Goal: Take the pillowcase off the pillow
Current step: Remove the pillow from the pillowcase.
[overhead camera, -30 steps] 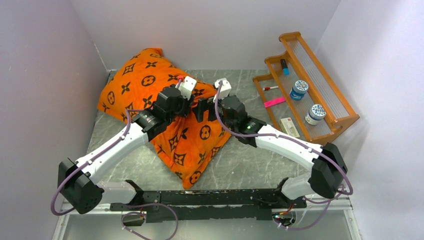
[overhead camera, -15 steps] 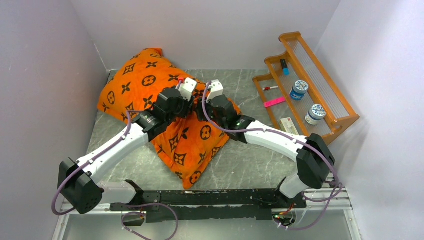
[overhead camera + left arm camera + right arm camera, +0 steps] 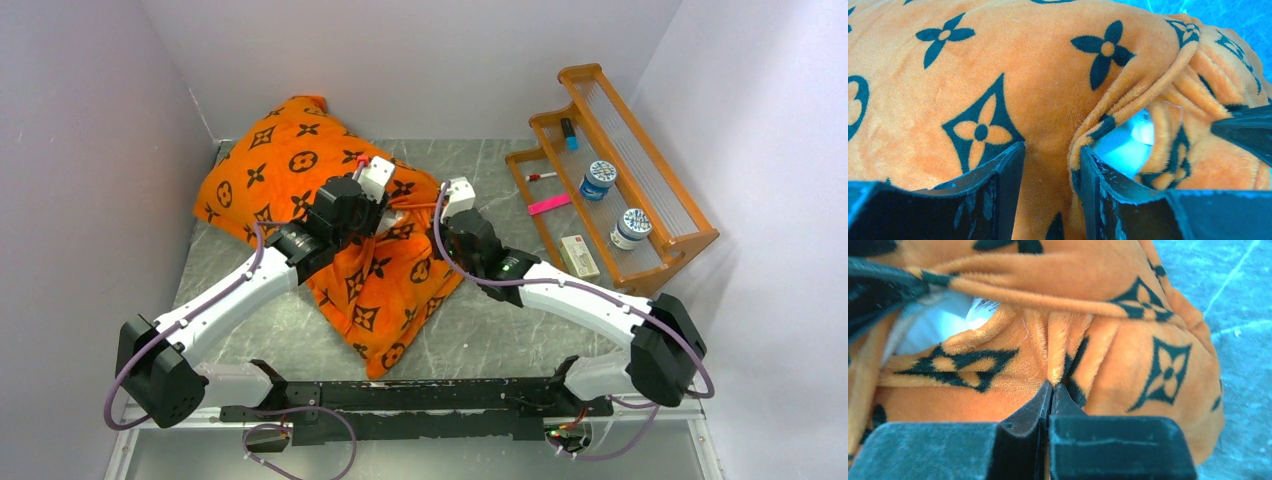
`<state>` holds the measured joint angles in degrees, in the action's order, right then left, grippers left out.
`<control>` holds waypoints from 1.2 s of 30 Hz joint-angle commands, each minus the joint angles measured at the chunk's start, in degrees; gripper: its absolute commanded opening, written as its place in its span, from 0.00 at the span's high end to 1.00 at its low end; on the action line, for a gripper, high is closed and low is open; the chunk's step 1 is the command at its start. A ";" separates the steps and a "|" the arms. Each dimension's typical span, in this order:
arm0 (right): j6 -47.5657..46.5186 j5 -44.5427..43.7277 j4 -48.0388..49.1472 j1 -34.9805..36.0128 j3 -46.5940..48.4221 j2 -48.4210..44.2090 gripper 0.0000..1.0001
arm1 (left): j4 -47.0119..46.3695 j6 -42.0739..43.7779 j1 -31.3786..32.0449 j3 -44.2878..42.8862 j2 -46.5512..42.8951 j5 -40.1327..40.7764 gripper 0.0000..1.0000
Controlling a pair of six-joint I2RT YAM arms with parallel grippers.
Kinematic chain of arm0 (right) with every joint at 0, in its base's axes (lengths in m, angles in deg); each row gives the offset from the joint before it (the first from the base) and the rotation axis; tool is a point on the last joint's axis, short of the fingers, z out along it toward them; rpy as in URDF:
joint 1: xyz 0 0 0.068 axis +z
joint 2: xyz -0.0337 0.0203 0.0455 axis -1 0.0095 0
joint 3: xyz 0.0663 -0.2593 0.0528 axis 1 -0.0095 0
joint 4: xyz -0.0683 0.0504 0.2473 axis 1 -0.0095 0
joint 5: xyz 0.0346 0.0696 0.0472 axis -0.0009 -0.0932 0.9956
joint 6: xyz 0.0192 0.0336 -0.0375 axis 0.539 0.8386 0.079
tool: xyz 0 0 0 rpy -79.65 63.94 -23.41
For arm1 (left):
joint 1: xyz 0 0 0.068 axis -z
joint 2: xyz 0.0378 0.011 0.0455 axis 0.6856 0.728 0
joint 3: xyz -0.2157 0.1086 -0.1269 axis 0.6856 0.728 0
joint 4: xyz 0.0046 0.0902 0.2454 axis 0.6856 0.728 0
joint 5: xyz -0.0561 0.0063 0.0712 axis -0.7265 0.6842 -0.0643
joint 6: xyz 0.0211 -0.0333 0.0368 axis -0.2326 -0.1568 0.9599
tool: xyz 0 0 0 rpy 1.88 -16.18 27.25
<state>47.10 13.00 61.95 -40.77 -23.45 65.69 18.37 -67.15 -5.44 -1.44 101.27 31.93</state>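
Note:
The orange pillowcase [image 3: 300, 175] with dark motifs covers the pillow at the back left of the table. Its open end faces right, between both grippers. My left gripper [image 3: 392, 212] is part open at a thick fold of the upper hem [image 3: 1050, 150]. My right gripper [image 3: 435, 222] is shut on a thin pinch of the lower hem [image 3: 1052, 386]. Between the two hems the cover gapes, and the white pillow [image 3: 1128, 145] shows through with a small label [image 3: 980, 305]. The rest of the pillow is hidden inside the cover.
A wooden stepped rack [image 3: 690, 235] stands at the right with two jars, a marker, a pink strip and a small box. Walls close in on the left and behind. Grey marble table [image 3: 500, 330] shows in front of the pillow.
My right gripper reached in to the hem, closed from open to shut on it, and drew back to the right, pulling the opening wider. The left gripper stayed in place, part open.

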 commanded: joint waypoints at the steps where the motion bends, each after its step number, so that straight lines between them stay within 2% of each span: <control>1: -0.60 -5.58 -10.11 -1.83 -5.66 -4.47 1.00 | -0.61 -0.33 -0.58 0.28 -0.68 1.65 0.51; 8: 1.40 -6.51 -13.43 -2.24 -10.39 -7.88 1.00 | -0.51 -0.11 -0.58 0.34 -0.27 2.24 0.51; 15: -0.88 -0.91 -11.00 -2.24 -7.15 -8.42 1.00 | -0.96 -0.81 -0.58 0.56 0.44 -1.13 0.52; 19: -0.96 3.86 -9.65 -2.30 -1.14 -7.11 0.87 | -0.99 -1.18 -0.45 0.38 0.72 -2.66 0.53; 28: -0.57 8.10 -5.96 -2.32 11.51 -1.07 0.30 | -1.50 -1.33 -0.14 0.75 -0.09 -4.21 0.53; 32: 1.15 7.98 -5.57 -2.37 15.66 3.19 0.19 | -1.92 -1.47 -0.10 1.11 -0.68 -5.16 0.53; 36: 1.72 4.89 -6.39 -2.37 18.08 7.25 0.17 | -1.89 -1.49 -0.07 1.02 -0.64 -5.36 0.53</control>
<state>47.71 20.30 54.89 -42.89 -8.65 70.00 17.97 -67.96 -5.48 -1.14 101.71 28.48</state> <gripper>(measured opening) 0.824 0.472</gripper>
